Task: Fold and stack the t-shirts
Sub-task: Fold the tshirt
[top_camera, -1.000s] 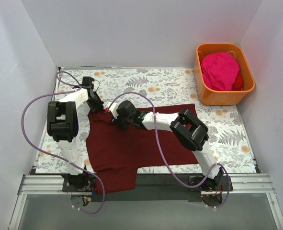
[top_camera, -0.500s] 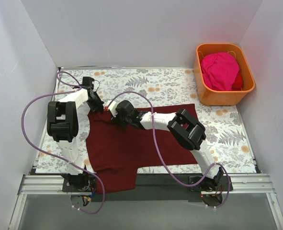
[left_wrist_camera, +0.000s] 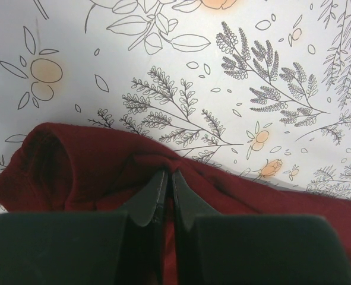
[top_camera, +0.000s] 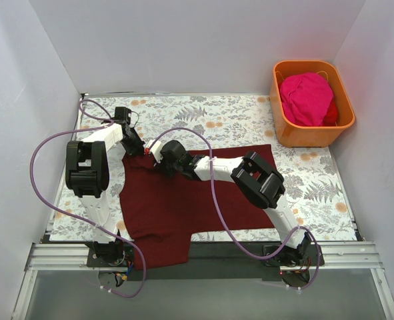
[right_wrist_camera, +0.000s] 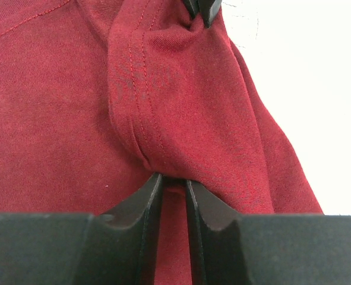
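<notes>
A dark maroon t-shirt (top_camera: 183, 200) lies spread on the floral table, its near end hanging over the front edge. My left gripper (top_camera: 138, 149) is shut on the shirt's far left corner, which bunches around its fingertips in the left wrist view (left_wrist_camera: 168, 175). My right gripper (top_camera: 158, 160) is slightly open at a fold of the same shirt (right_wrist_camera: 181, 119) close beside the left one, the cloth not yet pinched between its jaws (right_wrist_camera: 174, 178). A bright magenta-pink t-shirt (top_camera: 307, 99) lies crumpled in the orange tub (top_camera: 287, 133).
The orange tub stands at the far right corner of the floral table cover (top_camera: 217, 117). White walls close in the left, back and right. Purple cables (top_camera: 43, 160) loop from both arms over the table's left side and the shirt.
My right gripper has moved slightly left along the shirt's far edge, closer to the left gripper. The left arm has stayed in place.
</notes>
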Robot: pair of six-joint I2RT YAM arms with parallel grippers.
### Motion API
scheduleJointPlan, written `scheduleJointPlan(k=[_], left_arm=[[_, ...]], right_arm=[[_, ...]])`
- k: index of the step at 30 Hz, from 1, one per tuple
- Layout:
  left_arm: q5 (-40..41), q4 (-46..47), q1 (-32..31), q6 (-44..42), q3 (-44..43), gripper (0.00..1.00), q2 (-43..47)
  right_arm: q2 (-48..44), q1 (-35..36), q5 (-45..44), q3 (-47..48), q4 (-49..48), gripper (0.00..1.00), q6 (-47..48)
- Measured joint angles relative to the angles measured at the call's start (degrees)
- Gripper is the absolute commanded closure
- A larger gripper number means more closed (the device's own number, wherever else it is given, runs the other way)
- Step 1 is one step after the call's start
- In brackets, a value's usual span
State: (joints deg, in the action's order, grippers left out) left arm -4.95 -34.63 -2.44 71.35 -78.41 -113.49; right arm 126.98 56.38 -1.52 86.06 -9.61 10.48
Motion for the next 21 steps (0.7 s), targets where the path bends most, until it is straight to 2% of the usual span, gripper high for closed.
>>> scheduleJointPlan(k=[3,5,8,16,21], left_arm=[[0.0,0.0,0.0,0.0,0.0,1.00,0.0],[0.0,0.0,0.0,0.0,0.0,1.00,0.0],[0.0,0.1,0.0,0.0,0.0,1.00,0.0],[0.1,-0.6,0.0,0.0,0.0,1.00,0.4],[0.7,-3.0,0.0,0.0,0.0,1.00,2.8]], right_arm=[[0.0,0.0,0.2,0.0,0.0,0.77,-0.1],[0.0,0.0,0.1,0.0,0.0,0.88,-0.2],[0.0,0.0,-0.2,0.0,0.0,0.99,-0.5],[-0.3,0.0,0.0,-0.7,-0.6,0.99,-0.6],[-3.8,0.0,2.0,-4.3,0.5,0.99,-0.6]])
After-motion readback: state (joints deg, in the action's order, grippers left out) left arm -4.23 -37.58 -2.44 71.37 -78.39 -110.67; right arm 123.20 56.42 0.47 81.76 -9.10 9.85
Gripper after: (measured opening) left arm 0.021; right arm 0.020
